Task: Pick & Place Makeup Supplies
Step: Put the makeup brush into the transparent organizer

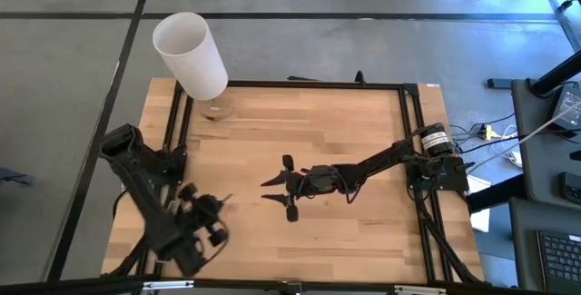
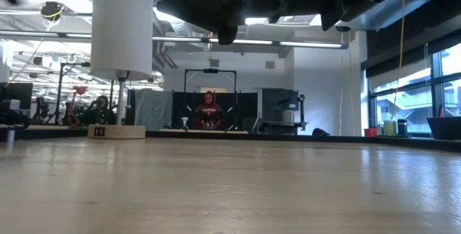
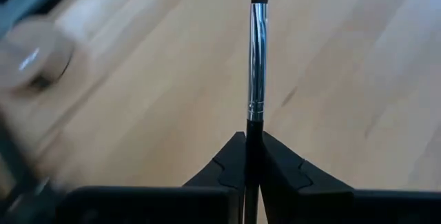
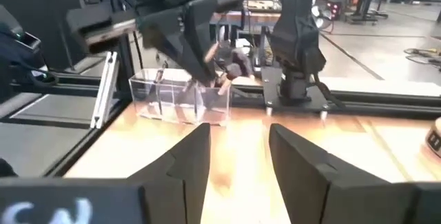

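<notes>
A thin makeup brush with a dark handle, a silver ferrule and a small brownish tip sticks out ahead of my left gripper, which is shut on it. That gripper hangs over the table's near left part. My right gripper hovers over the middle of the table. It points toward the left arm, and its fingers stand open with nothing between them. Other makeup supplies do not show clearly. My left gripper pinches the brush's dark handle between its two fingers, just behind the silver ferrule. The brush runs along the fingers and out past their ends, bristle tip foremost. The fingers slant down toward the table. The brush is clear of the wood.
A tall white cylinder on a round base stands at the table's far left corner. A clear plastic box sits at the left edge below the left arm. A black frame rail rims the table. Bare wood lies between the arms.
</notes>
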Robot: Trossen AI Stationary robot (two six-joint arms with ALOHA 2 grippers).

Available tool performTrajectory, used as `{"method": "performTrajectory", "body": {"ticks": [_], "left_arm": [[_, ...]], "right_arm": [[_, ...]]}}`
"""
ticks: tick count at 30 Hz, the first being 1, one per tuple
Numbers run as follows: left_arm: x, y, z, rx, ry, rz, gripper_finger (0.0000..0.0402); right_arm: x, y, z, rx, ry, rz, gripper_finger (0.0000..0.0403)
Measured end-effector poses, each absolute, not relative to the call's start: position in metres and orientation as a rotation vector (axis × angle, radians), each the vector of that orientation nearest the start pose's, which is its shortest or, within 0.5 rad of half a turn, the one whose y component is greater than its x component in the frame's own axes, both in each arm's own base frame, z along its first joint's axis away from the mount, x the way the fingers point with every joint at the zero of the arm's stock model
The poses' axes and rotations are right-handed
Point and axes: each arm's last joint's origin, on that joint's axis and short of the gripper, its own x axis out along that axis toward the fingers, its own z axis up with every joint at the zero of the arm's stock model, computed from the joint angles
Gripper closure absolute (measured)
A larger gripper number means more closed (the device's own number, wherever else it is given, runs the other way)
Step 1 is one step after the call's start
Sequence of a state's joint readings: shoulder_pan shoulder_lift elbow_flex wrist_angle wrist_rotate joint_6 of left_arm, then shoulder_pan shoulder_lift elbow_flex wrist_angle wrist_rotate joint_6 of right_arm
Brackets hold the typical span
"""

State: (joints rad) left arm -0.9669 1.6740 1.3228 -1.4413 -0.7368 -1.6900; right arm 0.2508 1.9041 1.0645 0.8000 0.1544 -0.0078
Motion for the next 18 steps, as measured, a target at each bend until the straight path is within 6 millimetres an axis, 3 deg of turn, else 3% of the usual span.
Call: {"method": "performTrajectory", "body": {"ticks": [4,8,12,18], "left_arm": [[0.139,-0.229,0.254,-0.156,0.922,0.704,0.0380],[0.110,-0.241,0.255,-0.186,0.874,0.663,0.0380],[0.095,-0.250,0.253,-0.173,0.883,0.610,0.0379],[0.090,-0.254,0.234,-0.134,0.894,0.616,0.0378]], "right_arm": [[0.399,0.098,0.207,-0.019,0.036,0.093,0.0250],[0.399,0.098,0.207,-0.018,0.037,0.093,0.0250],[0.399,0.098,0.207,-0.017,0.036,0.093,0.0250],[0.399,0.098,0.208,-0.009,0.035,0.093,0.0250]]}}
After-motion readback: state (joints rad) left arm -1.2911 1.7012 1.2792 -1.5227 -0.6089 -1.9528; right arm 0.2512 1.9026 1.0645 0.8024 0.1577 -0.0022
